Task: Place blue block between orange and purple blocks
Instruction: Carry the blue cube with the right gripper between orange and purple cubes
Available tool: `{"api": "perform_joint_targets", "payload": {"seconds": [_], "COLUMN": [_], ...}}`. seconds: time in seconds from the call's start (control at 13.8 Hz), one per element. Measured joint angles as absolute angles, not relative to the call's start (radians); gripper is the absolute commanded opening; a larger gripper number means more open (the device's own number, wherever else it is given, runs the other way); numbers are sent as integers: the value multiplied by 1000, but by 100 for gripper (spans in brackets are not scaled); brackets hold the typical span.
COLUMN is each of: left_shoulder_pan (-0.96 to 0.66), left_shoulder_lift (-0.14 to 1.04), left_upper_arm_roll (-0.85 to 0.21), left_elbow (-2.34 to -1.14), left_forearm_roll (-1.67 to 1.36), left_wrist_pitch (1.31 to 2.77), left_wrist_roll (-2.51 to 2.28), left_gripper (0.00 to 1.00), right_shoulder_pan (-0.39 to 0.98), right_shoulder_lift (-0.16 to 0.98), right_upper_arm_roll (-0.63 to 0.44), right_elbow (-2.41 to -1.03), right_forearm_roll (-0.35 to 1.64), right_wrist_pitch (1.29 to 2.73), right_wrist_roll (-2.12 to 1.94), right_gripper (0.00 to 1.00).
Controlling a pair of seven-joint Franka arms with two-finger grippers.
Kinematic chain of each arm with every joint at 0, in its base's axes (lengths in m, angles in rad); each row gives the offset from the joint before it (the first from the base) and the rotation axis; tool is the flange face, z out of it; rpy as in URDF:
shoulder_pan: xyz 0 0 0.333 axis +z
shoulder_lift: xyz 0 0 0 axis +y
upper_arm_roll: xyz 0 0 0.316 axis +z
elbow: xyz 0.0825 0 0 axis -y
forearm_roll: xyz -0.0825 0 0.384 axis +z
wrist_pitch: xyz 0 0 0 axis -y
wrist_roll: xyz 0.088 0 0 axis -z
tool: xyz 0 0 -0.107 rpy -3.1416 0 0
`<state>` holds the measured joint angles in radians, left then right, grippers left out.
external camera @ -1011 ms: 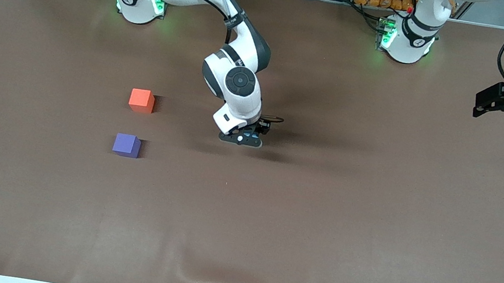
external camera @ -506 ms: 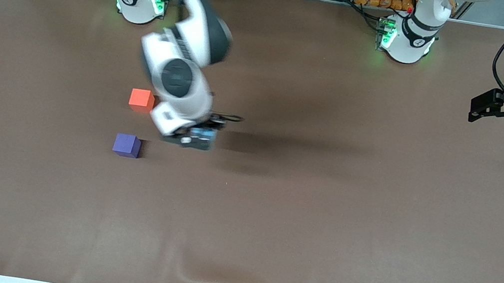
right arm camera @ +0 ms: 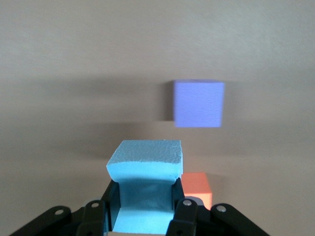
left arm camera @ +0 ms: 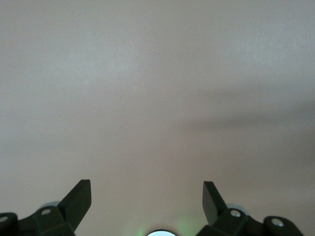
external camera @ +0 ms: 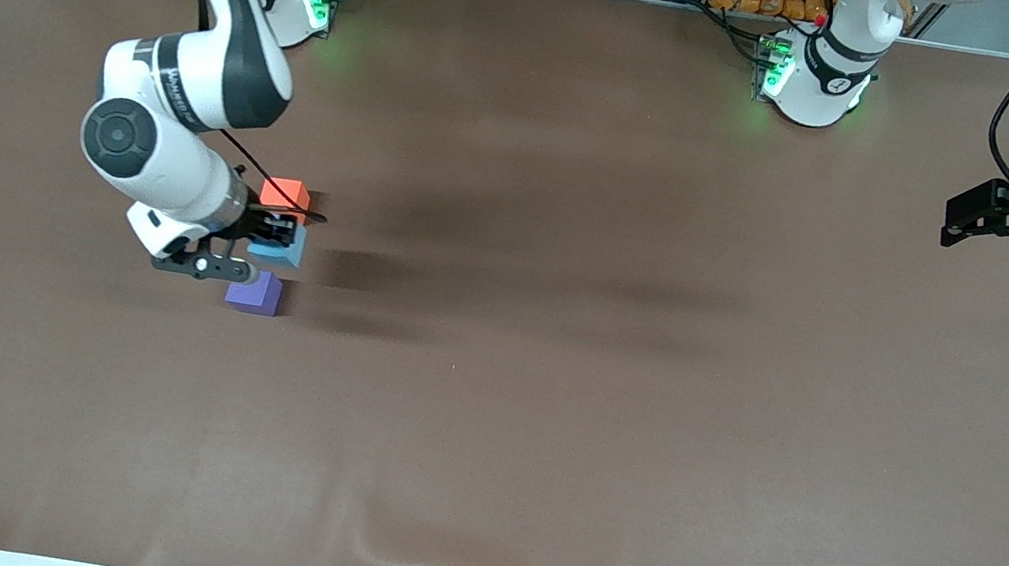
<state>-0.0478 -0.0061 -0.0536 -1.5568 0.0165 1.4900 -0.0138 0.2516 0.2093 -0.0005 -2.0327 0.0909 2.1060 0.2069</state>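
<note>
We hold the small light sky-blue matte cube (external camera: 279, 247) in the right gripper (external camera: 271, 234), over the gap between the other two cubes.

Our right gripper's fingers are clamped on the blue cube's sides, and in the right wrist view the cube's lower part (right arm camera: 145, 209) sits sunk between them, lifted clear of the brown table cover (external camera: 604, 420). The bright orange-red matte cube (external camera: 285, 194) lies just farther from the front camera than the blue one, partly covered by the gripper body; the violet-purple matte cube (external camera: 254, 292) lies just nearer, its corner hidden by the wrist. Our left gripper (external camera: 966, 212) waits high over the table at the left arm's end, fingers spread apart, its wrist cut off by the frame.
</note>
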Motion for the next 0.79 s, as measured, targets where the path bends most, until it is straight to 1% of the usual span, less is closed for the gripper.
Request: {"api": "perform_joint_targets", "payload": {"seconds": [0.22,0.43,0.79], "left_shoulder_pan": [-48,-47,-47], "left_shoulder_lift": [-6,-6,-6], "left_upper_arm_roll": [-52,-51,-50], "left_elbow": [-1557,-1557,-1557], "left_forearm_roll": [17,17,17], "left_wrist_pitch": [1490,1490,1490], "left_wrist_roll": [-14,-14,-14], "left_gripper": [100,100,100], "right_shoulder_pan": [194,150,152], "right_shoulder_lift": [197,197,198], "right_upper_arm_roll": [-1,-1,12], "right_elbow": [-2151,-2187,-2239], "right_forearm_roll": [91,127,152], "right_wrist_pitch": [2223,2255,2336], "right_wrist_roll": [125,70,59], "right_gripper": [0,0,0]}}
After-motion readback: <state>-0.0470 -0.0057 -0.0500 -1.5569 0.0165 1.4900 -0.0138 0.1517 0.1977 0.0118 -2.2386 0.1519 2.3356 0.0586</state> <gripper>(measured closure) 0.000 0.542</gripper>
